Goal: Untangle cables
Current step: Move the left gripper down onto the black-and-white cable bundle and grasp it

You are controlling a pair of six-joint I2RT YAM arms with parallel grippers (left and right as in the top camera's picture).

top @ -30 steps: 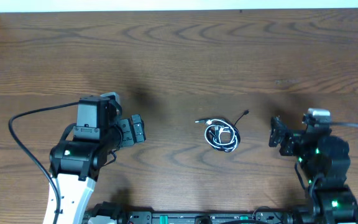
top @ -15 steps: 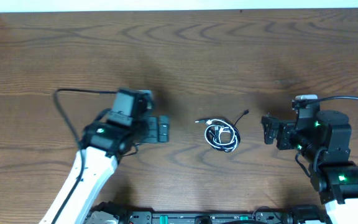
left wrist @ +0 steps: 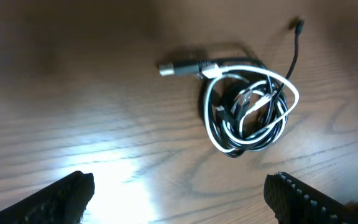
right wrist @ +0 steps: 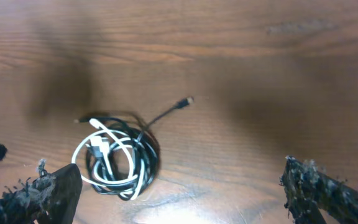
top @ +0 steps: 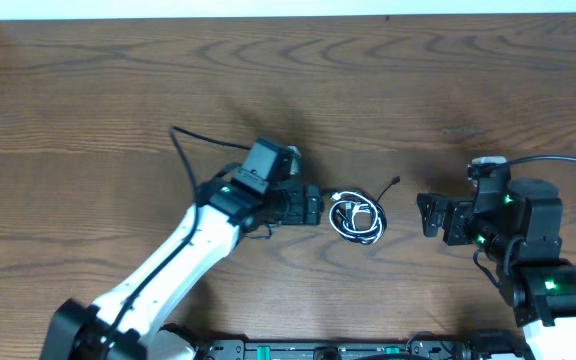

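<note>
Cables [top: 356,218] lie coiled together. Left gripper [top: 313,208], spread wide and empty, would best pinch the plug end [left wrist: 178,67]; right gripper [top: 426,214], likewise spread and empty, the black tail [left wrist: 294,48].

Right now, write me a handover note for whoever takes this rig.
Left gripper: open, empty, close beside the cables, no contact visible.
Right gripper: open, empty, farther off on the opposite side.
Cables: white and black cords coiled in one bundle mid-table; one thin black end trails out toward the far side.
Done: nothing separated yet.
Left: grasp the bundle and pull the cords apart.
</note>
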